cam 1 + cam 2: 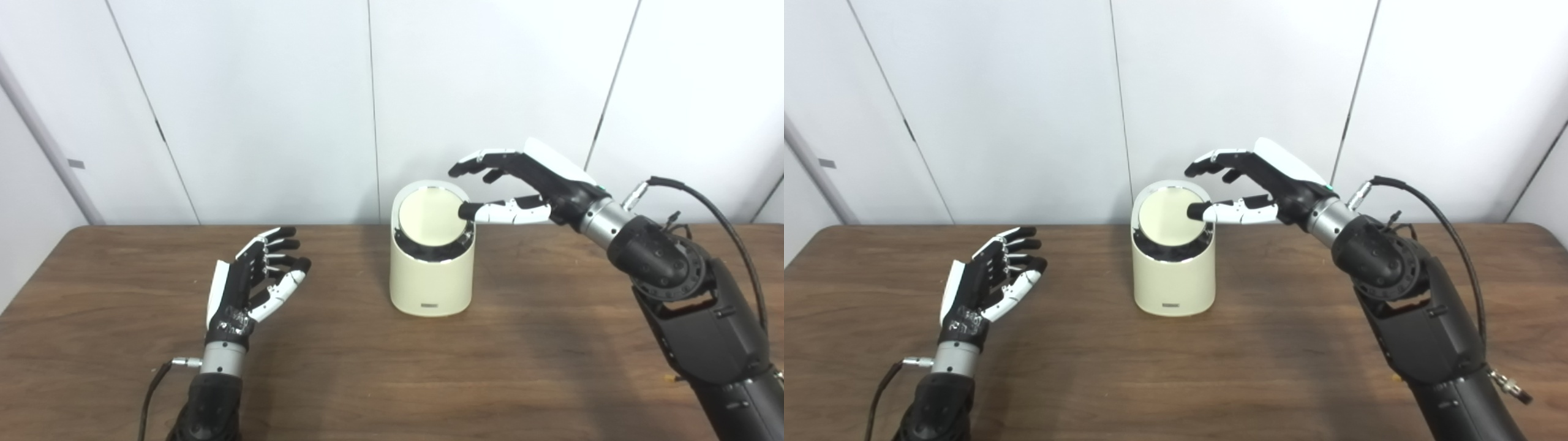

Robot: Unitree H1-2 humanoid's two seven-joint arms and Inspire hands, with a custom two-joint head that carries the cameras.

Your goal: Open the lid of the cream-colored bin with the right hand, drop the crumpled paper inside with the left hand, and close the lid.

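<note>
Bin: cream-coloured, round, upright near the middle of the table, toward its far edge. One only.

Lid: round disc set in the sloped top of the bin, a dark gap showing along its lower front edge. Whether it is fully shut or slightly tipped cannot be told.

Right hand: raised over the right side of the bin, fingers spread and holding nothing. The thumb tip overlaps the lid's right edge in view, without touching it; the other fingers arch above the lid, clear of it.

Left hand: low over the table, well to the left of the bin, palm turned inward, fingers loosely curled and apart. No paper visible in it.

Crumpled paper: not seen anywhere, neither on the table nor in either hand.

Step in hand, as judged: drawing the right hand away from the lid; with no paper in sight, closing seems done.

Next move calls for: drawing the right hand back to the right, away from the bin, without shoving the light bin sideways.
</note>
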